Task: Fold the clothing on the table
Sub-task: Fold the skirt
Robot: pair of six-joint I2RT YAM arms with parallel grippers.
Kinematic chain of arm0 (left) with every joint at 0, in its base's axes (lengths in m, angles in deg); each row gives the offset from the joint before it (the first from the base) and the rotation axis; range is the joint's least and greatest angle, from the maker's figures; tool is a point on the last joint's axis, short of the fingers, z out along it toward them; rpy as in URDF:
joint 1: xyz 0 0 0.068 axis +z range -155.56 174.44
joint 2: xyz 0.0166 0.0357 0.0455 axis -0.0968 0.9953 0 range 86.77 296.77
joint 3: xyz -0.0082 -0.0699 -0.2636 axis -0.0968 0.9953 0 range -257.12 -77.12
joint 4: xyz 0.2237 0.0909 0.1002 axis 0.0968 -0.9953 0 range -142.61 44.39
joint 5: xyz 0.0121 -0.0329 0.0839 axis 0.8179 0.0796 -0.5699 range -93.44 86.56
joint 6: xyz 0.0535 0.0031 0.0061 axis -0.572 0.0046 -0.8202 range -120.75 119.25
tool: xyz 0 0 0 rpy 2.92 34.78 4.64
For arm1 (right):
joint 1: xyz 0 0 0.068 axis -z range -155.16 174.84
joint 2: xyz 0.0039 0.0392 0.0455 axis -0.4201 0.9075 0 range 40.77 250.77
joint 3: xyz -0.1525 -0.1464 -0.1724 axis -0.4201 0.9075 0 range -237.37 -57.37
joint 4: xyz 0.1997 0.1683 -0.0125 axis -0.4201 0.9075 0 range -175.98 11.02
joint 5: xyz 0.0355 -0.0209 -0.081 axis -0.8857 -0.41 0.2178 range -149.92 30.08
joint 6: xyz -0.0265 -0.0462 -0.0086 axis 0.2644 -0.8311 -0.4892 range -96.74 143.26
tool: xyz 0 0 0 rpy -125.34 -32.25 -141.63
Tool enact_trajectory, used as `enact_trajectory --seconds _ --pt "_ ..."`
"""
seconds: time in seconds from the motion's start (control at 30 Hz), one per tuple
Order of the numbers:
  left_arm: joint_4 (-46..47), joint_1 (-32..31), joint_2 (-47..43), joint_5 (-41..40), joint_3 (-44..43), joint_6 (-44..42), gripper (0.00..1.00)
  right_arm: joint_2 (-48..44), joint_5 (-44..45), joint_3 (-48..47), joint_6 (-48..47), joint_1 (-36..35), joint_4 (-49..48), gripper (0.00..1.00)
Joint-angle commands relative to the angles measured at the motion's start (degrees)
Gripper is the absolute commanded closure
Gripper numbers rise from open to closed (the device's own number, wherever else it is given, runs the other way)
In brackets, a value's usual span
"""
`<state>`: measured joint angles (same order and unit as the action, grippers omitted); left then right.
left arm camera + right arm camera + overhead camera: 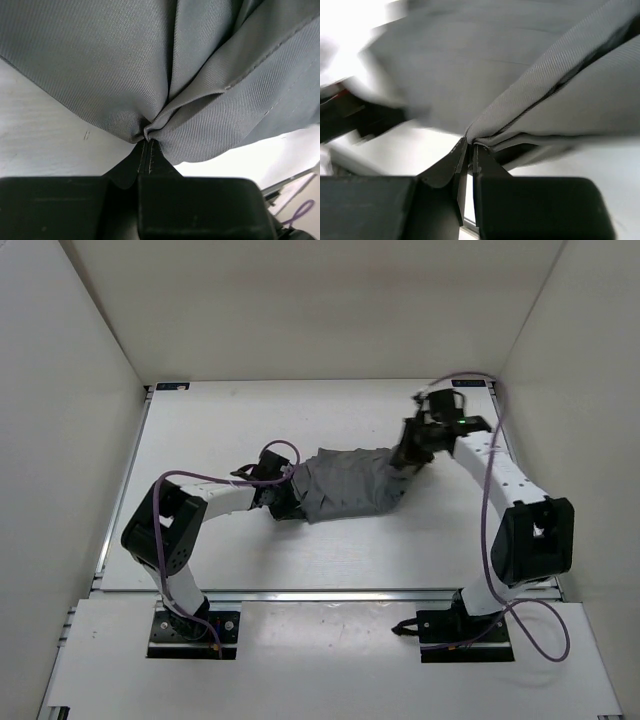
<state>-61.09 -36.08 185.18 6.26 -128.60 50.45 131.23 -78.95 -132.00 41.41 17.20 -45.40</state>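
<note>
The grey clothing (350,483) lies bunched in the middle of the white table (200,430), stretched between both arms. My left gripper (287,502) is shut on the clothing's left edge; in the left wrist view the fabric (165,70) gathers into puckers right at my left gripper (146,141). At the clothing's upper right end my right gripper (408,452) is shut on it. In the right wrist view a hemmed fold (545,85) is pinched between the tips of my right gripper (470,145), and the cloth rises off the table there.
White walls enclose the table on the left, back and right. A metal rail (330,593) runs along the near edge in front of the arm bases. Purple cables (487,490) loop along both arms.
</note>
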Motion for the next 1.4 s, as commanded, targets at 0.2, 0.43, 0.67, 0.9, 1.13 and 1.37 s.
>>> enact_trajectory --seconds 0.2,0.43,0.67,0.9,1.13,1.37 --pt "0.81 4.07 -0.85 -1.43 4.54 -0.75 1.0 16.38 -6.11 -9.72 10.68 -27.07 -12.73 1.0" --pt "-1.56 6.09 -3.4 0.32 6.39 -4.97 0.92 32.76 -5.42 -20.28 8.48 -35.16 -6.13 1.0" --pt "-3.23 13.54 -19.29 1.03 13.86 -2.08 0.54 34.97 -0.04 -20.56 10.15 -35.52 -4.36 0.99" --pt "-8.95 23.14 -37.41 -0.03 13.96 -0.31 0.49 23.28 3.81 -20.02 8.92 -36.04 -5.95 0.67" --pt "-14.4 24.02 -42.24 -0.64 16.15 -5.67 0.46 7.29 10.57 -14.07 8.57 -35.87 1.52 0.46" --pt "-15.89 22.35 -46.99 -1.52 19.05 -6.38 0.45 -16.68 11.65 14.83 14.1 -33.15 -4.27 0.36"
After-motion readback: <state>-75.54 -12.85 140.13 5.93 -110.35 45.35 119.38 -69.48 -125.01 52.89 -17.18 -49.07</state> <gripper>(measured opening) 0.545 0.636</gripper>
